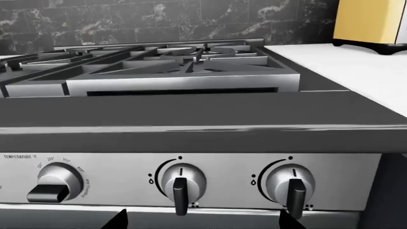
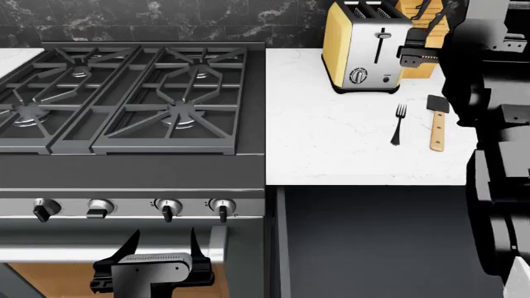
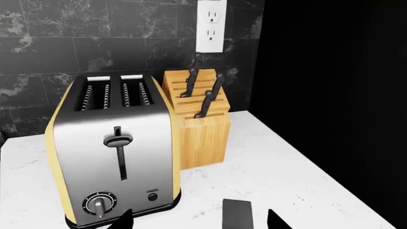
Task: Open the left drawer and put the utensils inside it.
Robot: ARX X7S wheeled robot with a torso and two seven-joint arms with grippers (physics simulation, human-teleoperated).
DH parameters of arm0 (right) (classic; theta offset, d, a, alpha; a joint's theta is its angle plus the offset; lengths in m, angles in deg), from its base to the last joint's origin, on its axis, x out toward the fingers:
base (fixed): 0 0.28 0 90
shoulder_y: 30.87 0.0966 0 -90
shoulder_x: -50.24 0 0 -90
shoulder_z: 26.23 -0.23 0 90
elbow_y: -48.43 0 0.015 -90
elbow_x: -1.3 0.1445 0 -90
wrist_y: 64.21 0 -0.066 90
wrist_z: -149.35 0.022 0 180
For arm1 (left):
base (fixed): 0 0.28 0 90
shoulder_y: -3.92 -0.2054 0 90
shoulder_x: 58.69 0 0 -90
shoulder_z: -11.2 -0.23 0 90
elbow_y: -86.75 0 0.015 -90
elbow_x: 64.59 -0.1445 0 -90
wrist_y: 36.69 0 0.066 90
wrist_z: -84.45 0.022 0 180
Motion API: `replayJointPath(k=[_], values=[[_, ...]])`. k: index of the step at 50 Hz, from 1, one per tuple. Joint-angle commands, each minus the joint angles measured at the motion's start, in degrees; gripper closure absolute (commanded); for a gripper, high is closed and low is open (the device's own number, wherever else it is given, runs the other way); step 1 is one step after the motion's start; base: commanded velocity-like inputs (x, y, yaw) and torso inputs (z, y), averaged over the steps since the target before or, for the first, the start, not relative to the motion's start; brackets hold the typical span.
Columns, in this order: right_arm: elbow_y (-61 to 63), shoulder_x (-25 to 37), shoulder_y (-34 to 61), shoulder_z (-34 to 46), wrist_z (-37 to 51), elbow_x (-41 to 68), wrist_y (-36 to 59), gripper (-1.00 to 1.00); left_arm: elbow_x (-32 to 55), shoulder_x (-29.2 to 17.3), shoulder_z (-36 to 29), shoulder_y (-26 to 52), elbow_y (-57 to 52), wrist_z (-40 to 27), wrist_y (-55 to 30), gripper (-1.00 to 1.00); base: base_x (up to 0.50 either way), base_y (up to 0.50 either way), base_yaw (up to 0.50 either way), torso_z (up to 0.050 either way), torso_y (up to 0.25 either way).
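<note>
Left gripper (image 2: 162,243) gapes empty; dark fork (image 2: 399,125) and wooden-handled spatula (image 2: 436,122) lie on counter.

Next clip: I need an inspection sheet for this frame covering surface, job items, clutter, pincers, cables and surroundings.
Surface: white counter beside the gas stove.
Job's things: left drawer already open, nothing in the part in view; fork and spatula lie side by side on the counter, apart.
Clutter: toaster, knife block behind it.
Pincers: left pincer open, empty, before the stove knobs; right pincer open above the spatula blade.
Cables: nothing seen.
Surroundings: dark tiled wall, wall outlet.
</note>
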Motion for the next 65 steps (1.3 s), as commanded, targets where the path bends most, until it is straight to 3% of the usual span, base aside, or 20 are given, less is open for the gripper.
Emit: replayJointPath(k=[1, 31, 65], values=[[-11.07, -1.46, 3.19, 1.10, 1.06, -4.77, -5.69, -1.00, 0.30, 0.83, 1.55, -0.55, 2.10, 0.36, 2.83, -1.00, 0.00, 0.00, 0.00, 0.000, 0.000], [-11.30, -0.84, 2.06, -10.08, -1.26, -10.85, 2.86, -1.00, 0.54, 0.64, 1.68, -0.92, 1.94, 0.36, 3.38, -1.00, 0.00, 0.00, 0.00, 0.000, 0.000], [-11.30, -1.28, 1.35, -10.67, 1.18, -16.22, 0.79, -1.00, 0.79, 0.85, 1.63, -0.66, 2.75, 0.23, 3.14, -1.00, 0.00, 0.00, 0.00, 0.000, 0.000]])
